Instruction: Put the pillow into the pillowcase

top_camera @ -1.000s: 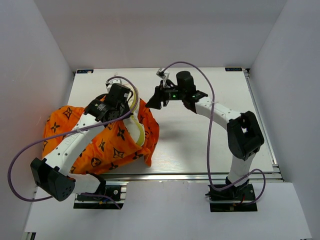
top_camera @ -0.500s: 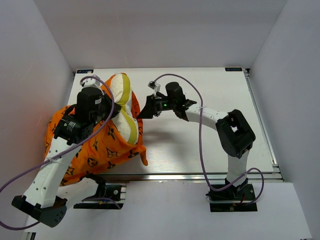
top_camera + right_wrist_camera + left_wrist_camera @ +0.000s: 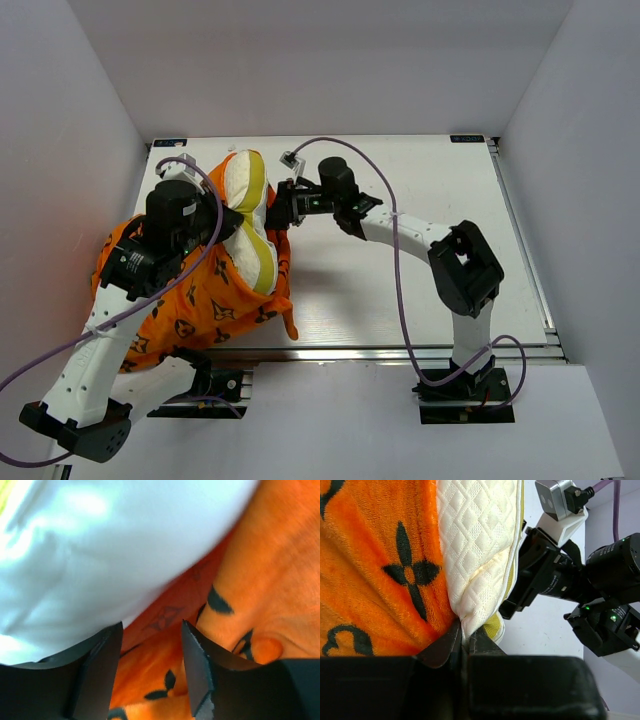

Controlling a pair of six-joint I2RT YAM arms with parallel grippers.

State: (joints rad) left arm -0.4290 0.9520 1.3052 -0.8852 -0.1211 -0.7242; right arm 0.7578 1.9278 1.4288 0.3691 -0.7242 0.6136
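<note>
Nearest you, the left arm is lying across the pillowcase and covering much of it. The soft, plush orange fabric with black flower motifs is bunching at the near left of the table. The left part of the pillow is sitting inside that case, so you are not seeing its full length.

The left gripper is pinching tight on the quilted cream cover at the middle of the pillow's bare end, right beside the orange hem. You cannot tell whether the hem is caught in the pinch too.

The pillow is thick and rounded, with a yellow band running along the side facing right. Its bare end is running near to far and facing right.

Just right of that bare end, the right gripper is holding its fingers apart. Orange fabric is showing in the gap, and a blurred white surface is filling the upper left of its wrist view.
</note>
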